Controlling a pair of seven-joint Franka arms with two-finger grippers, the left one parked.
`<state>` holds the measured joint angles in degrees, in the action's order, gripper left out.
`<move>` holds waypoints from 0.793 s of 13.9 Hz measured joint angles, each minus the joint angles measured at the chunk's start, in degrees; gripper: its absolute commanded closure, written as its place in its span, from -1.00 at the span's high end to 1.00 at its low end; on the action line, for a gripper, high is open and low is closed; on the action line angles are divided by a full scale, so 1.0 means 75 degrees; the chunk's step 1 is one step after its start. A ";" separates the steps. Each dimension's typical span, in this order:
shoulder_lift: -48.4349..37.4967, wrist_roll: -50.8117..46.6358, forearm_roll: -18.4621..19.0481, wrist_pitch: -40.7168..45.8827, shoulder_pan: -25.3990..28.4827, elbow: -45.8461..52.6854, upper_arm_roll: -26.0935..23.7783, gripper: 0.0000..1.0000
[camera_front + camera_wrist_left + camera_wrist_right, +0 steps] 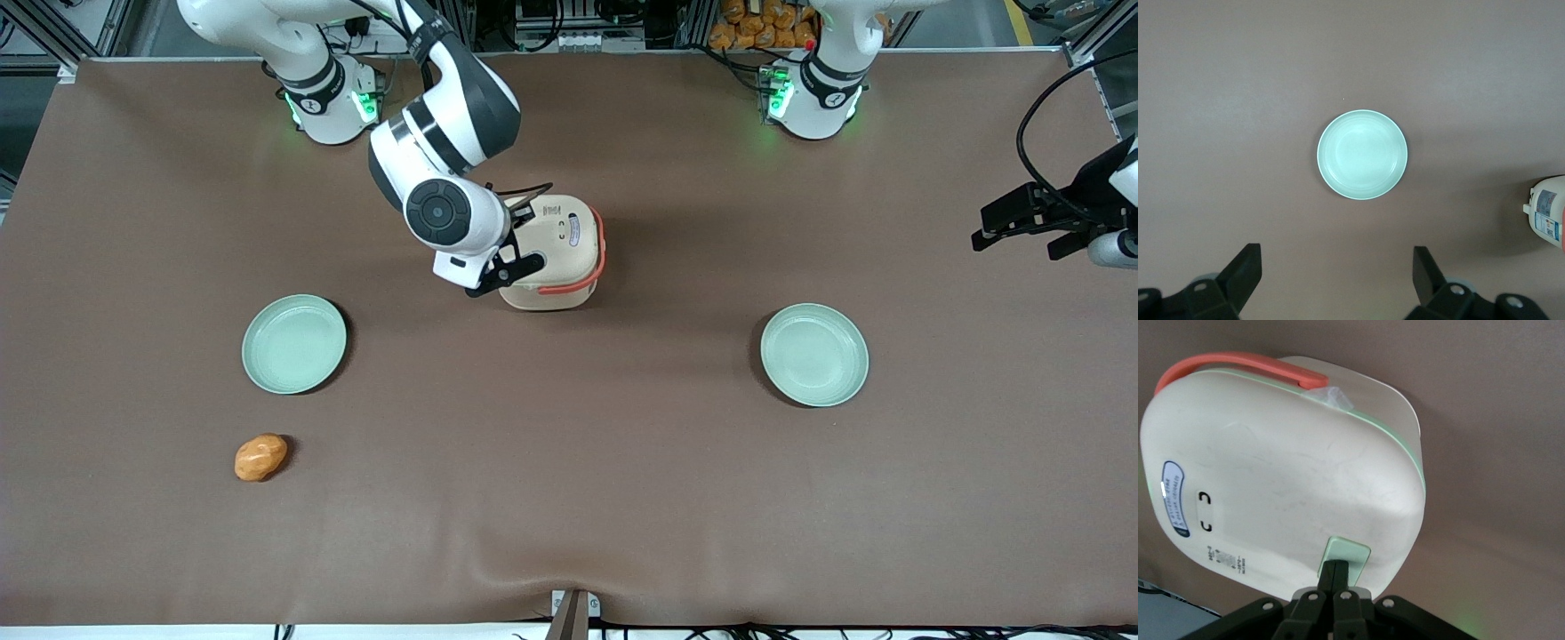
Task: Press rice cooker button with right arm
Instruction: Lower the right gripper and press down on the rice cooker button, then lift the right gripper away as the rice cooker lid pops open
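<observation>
The cream rice cooker with its coral-orange handle stands mid-table, lid shut. My right arm reaches down over it, and my black gripper is at the cooker's side toward the working arm's end. In the right wrist view the cooker's lid fills the frame, with a pale green rim and a pale green button. My gripper is shut, its fingertips together and resting on the button. The cooker's edge also shows in the left wrist view.
Two mint-green plates lie nearer the front camera than the cooker, one toward the working arm's end, one toward the parked arm's end. An orange bread-like lump lies nearer the camera than the first plate.
</observation>
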<state>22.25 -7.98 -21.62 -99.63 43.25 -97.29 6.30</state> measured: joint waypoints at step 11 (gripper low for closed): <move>0.0063 0.0000 -0.0001 -0.0055 0.0000 0.0005 -0.0011 -1.00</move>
<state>22.72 -7.98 -21.63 -100.04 43.25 -97.25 6.21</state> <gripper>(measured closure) 0.991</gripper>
